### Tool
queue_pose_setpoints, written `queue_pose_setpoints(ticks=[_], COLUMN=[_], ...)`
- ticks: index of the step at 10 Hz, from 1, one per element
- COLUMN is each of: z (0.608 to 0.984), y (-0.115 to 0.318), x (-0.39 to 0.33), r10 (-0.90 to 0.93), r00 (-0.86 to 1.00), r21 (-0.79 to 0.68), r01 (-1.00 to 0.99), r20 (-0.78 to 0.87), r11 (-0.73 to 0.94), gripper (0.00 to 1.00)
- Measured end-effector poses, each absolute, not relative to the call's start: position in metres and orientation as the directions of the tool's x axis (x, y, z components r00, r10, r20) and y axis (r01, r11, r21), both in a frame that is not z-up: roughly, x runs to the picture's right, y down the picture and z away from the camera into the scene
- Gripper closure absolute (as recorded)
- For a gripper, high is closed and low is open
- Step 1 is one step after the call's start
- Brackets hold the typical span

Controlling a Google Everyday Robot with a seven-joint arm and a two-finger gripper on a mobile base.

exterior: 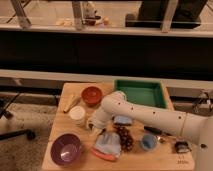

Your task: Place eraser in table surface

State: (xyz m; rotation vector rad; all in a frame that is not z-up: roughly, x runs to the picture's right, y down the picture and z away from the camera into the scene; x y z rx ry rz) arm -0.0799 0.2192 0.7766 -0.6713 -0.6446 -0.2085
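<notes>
The light wooden table surface point(62, 127) fills the lower part of the camera view. My white arm reaches in from the right, and the gripper point(93, 125) hangs low over the tabletop, just right of a white round cup point(77, 114) and below the orange bowl point(91, 95). The eraser does not show; whether it is inside the gripper I cannot tell. The blue-grey pad point(122, 120) lies partly under the arm.
A green tray point(140, 92) stands at the back right. A purple bowl point(66, 148), a blue and orange packet point(107, 145), dark grapes point(125, 138), a blue cup point(148, 142) and a black-handled tool point(156, 131) lie along the front. A tan stick point(71, 104) lies at the left.
</notes>
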Motion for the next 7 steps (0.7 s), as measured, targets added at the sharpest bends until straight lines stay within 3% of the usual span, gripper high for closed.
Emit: queue_pose_setpoints(ticks=[3,7], z=[0.7736,0.7712], y=[0.2237,0.2253], x=[-0.0813,-0.0844], r10=[0.019,0.019], r00=[0.781,0.775], r21=[-0.514,-0.515], r01=[0.393,0.400], r20=[0.625,0.631], r11=[0.762,0.758], gripper=[0.39,0.38])
